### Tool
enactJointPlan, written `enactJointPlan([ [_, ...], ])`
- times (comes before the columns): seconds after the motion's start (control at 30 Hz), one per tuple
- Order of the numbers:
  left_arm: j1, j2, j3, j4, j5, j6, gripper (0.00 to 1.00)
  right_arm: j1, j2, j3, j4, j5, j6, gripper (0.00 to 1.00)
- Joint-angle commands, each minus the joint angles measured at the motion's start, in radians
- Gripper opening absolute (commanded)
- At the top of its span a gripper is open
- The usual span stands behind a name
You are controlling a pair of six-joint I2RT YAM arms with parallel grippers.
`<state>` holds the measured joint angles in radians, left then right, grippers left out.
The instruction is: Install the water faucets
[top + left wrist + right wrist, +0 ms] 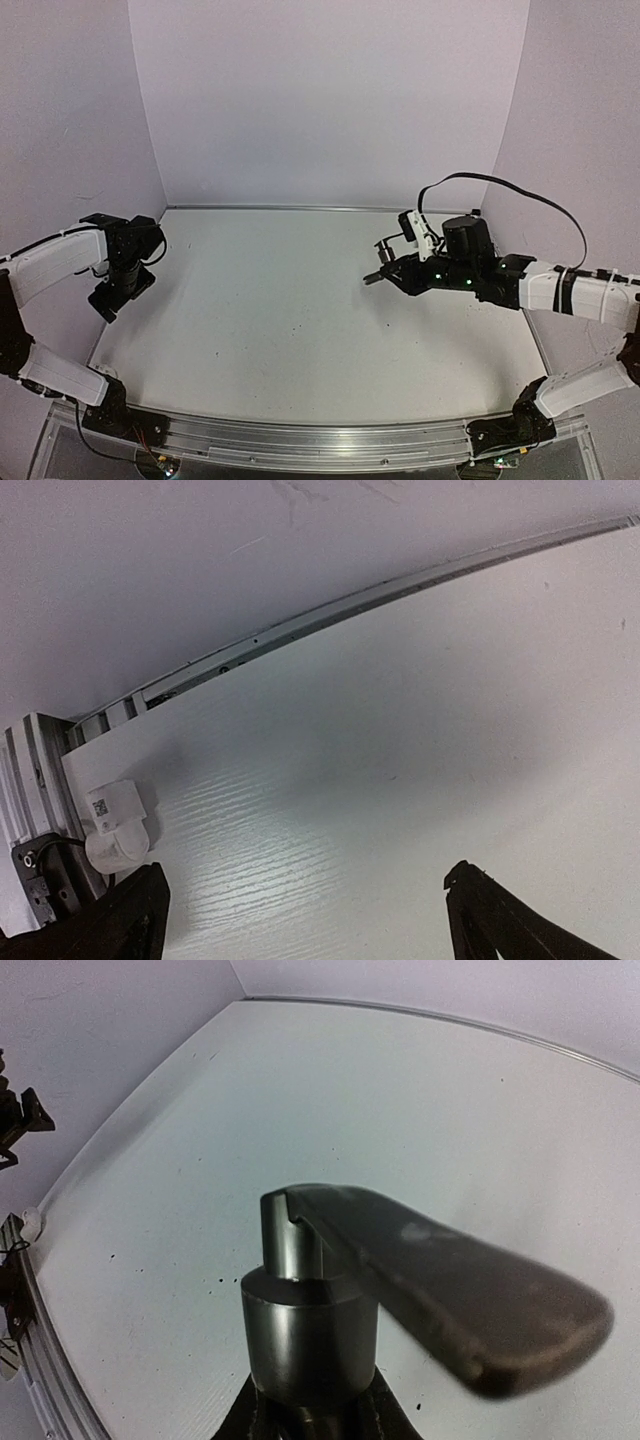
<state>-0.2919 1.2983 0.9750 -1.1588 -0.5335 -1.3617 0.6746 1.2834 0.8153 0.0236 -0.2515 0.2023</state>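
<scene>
Faucet (310,1330) fills centre: dark metal cylinder, narrower stem above, flat lever slanting down toward right edge, blurred. Right gripper (310,1415) jaws clamp cylinder base at bottom edge. White counter (400,1100) behind, few dark specks. Left arm (18,1125) at far left edge.

No readable text anywhere. Only marking: a small square code sticker (100,805) on a white block (120,830) at the desk (400,740) corner, too small to decode.
</scene>
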Motion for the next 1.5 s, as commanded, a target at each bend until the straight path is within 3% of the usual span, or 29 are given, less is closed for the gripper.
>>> enactJointPlan([
  [0.0,0.012,-0.002,-0.024,-0.092,-0.094,-0.164,1.00,0.000,0.066,0.155,-0.040,-0.058,-0.005,0.00],
  [0.13,0.042,-0.033,-0.064,-0.207,-0.153,-0.359,1.00,0.002,0.119,0.279,-0.161,-0.054,-0.028,0.00],
  [0.23,0.072,-0.082,-0.133,-0.221,-0.112,-0.462,1.00,0.002,0.138,0.325,-0.201,-0.058,-0.029,0.00],
  [0.53,0.113,-0.126,-0.249,-0.241,-0.050,-0.665,0.98,0.002,0.182,0.357,-0.236,-0.057,-0.061,0.00],
  [0.73,0.142,-0.120,-0.259,-0.229,-0.138,-0.791,0.99,0.002,0.166,0.347,-0.238,-0.045,-0.070,0.00],
  [0.83,0.142,-0.158,-0.274,-0.127,-0.160,-0.786,0.96,0.002,0.160,0.349,-0.239,-0.045,-0.070,0.00],
  [0.97,0.143,-0.138,-0.278,-0.122,-0.211,-0.808,0.98,0.002,0.150,0.345,-0.242,-0.043,-0.070,0.00],
  [1.17,0.152,-0.087,-0.347,-0.082,-0.180,-0.893,1.00,0.002,0.158,0.349,-0.244,-0.039,-0.072,0.00],
  [1.47,0.162,-0.140,-0.420,0.093,-0.261,-0.791,1.00,0.002,0.170,0.354,-0.249,-0.044,-0.070,0.00],
])
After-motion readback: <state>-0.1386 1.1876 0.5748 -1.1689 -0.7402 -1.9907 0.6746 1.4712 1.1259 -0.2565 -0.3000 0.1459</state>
